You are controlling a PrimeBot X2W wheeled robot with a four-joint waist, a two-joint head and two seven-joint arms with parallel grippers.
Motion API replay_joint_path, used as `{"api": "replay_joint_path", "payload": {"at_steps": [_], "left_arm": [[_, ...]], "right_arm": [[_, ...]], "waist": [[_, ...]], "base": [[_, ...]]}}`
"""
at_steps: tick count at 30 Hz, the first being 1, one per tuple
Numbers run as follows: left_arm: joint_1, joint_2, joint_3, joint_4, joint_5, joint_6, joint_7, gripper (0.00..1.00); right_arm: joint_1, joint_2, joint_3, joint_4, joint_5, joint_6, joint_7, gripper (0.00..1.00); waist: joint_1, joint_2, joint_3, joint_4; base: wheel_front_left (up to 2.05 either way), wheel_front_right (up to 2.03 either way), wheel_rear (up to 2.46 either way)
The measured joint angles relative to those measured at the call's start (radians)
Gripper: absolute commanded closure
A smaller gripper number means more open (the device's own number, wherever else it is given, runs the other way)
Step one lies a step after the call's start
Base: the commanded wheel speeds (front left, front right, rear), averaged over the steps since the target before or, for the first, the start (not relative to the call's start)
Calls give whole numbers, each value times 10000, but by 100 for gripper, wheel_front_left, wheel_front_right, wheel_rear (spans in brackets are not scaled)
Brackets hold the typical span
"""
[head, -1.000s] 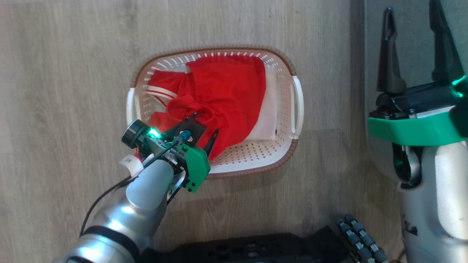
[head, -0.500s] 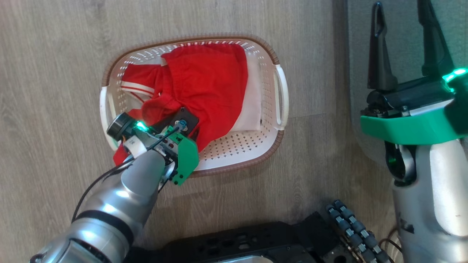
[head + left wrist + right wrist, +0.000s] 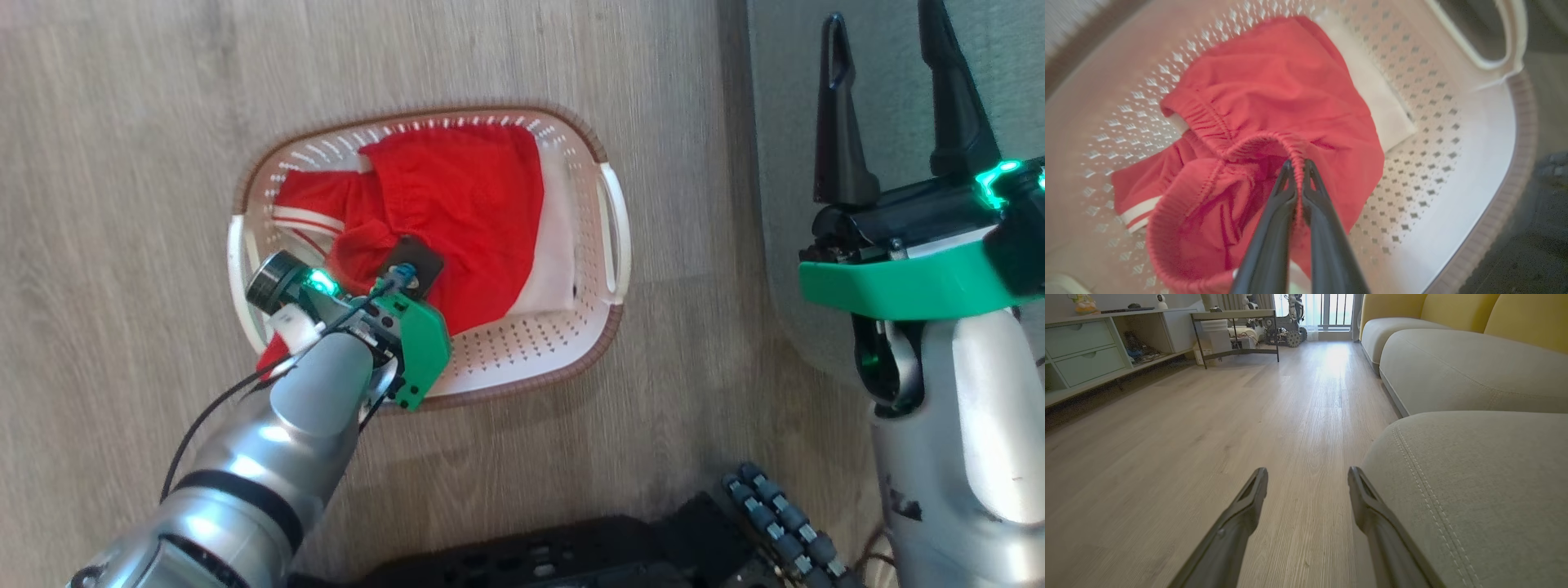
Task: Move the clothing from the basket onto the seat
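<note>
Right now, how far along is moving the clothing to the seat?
Done: nothing; red shorts and striped red garment lie in the basket. In hand: left gripper shut on the shorts' waistband. Left: carrying both to the grey seat; right gripper is open beside it.

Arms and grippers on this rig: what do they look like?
Both the left gripper and right gripper have silver forearms, bright green wrist housings, green LEDs and long black tapered jaws. The left wrist also carries a black cylindrical unit, a white tag and a black cable.
</note>
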Motion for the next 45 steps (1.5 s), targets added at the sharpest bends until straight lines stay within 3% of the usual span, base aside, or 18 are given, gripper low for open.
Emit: {"api": "replay_joint_path", "payload": {"at_steps": [11, 18, 29, 38, 45], "left_arm": [[919, 2, 418, -1139, -1885, -184, -1005, 100], [1338, -6, 688, -2113, -2675, -140, -1177, 100], [1558, 430, 1728, -4297, -2497, 104, -1200, 100], [1592, 587, 1739, -4759, -2491, 21, -976, 100], [547, 510, 1691, -5221, -2491, -86, -412, 100]], "right_arm": [[233, -2, -121, 663, 50, 0, 0, 0], [1208, -2, -134, 1181, 48, 0, 0, 0], [2550, 0, -138, 1659, -23, 0, 0, 0], [3568, 6, 4, 1912, -23, 0, 0, 0], [3614, 6, 403, 2002, -21, 0, 0, 0]], "waist": [[0, 0, -1666, 387], [0, 1, -3222, 697], [-1, 2, -5692, 1044], [-1, 2, -7566, 1235], [-1, 2, -8233, 1388]], "base": [[0, 0, 0], [0, 0, 0], [0, 0, 0], [0, 0, 0], [0, 0, 0]]}}
